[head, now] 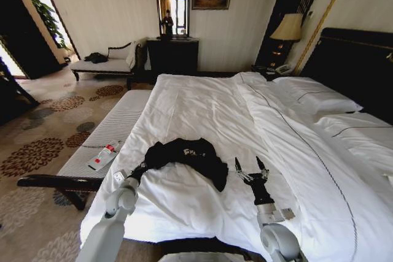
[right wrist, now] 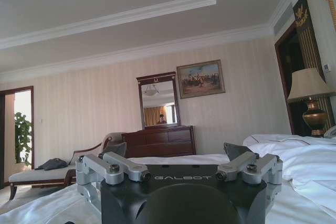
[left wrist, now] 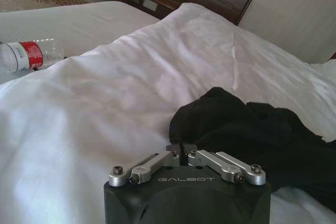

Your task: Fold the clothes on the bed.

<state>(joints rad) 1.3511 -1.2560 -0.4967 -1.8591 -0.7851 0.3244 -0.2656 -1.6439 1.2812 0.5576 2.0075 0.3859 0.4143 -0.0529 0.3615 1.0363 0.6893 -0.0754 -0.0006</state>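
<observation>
One black T-shirt (head: 184, 154) lies crumpled on the white duvet (head: 202, 108) near the foot of the bed (head: 344, 170), and its long axis runs across the bed, from the left gripper (head: 140, 170) toward the right gripper (head: 252, 167). The left gripper is at the shirt's left end. In the left wrist view its fingers (left wrist: 182, 149) are closed together, and the black cloth begins right at their tips, so it seems to pinch the edge. The right gripper stands just beside the shirt's right end, not touching it, with its fingers (head: 237, 165) spread wide and empty.
</observation>
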